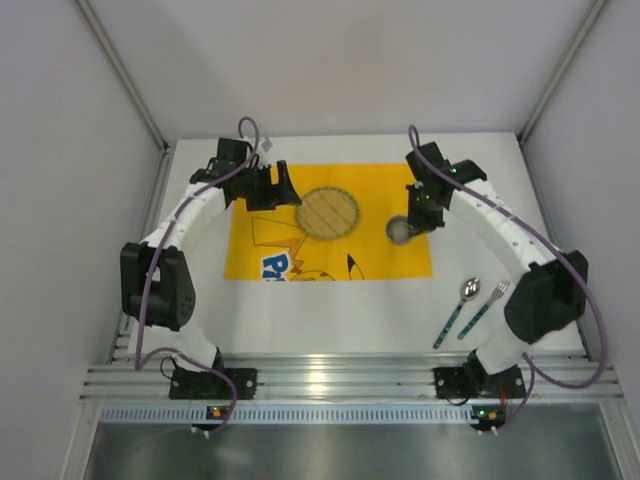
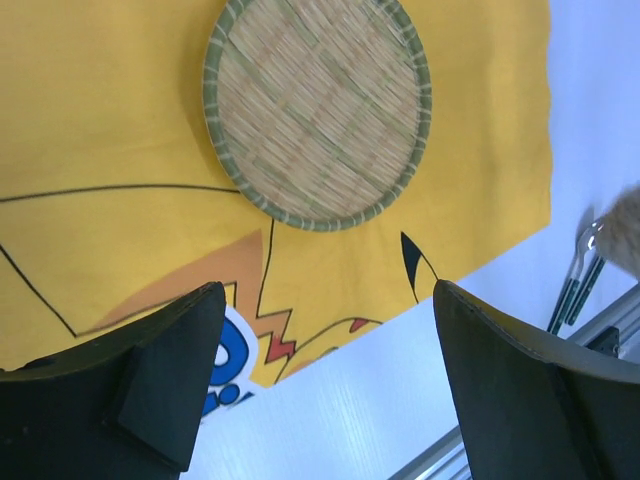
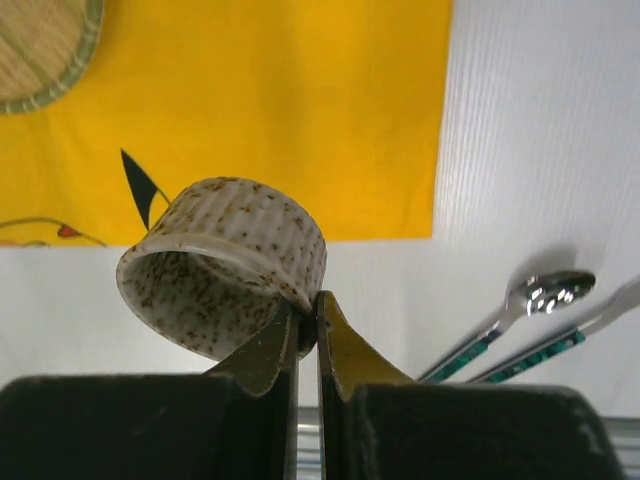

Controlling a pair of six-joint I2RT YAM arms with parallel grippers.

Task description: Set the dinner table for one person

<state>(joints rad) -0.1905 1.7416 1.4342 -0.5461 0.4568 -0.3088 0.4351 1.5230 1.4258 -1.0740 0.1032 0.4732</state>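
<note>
Table (image 1: 330,320), rigid, fixed, not for grasping, fills frame centre under mat (image 1: 380,185); plate (image 1: 329,212) upper centre; left gripper (image 2: 328,300) fingers apart, empty; right gripper (image 3: 305,335) pinching rim of cup (image 3: 225,265), judged light, stiff.

i saw a woven tray (image 1: 329,212) on the yellow mat (image 1: 395,265), a speckled cup (image 1: 400,231), and spoon (image 1: 453,318) beside fork (image 1: 481,312)

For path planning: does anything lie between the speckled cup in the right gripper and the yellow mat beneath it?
Nothing visible does. The right gripper pinches the speckled cup by its rim over bare yellow mat; the woven plate lies aside.
</note>
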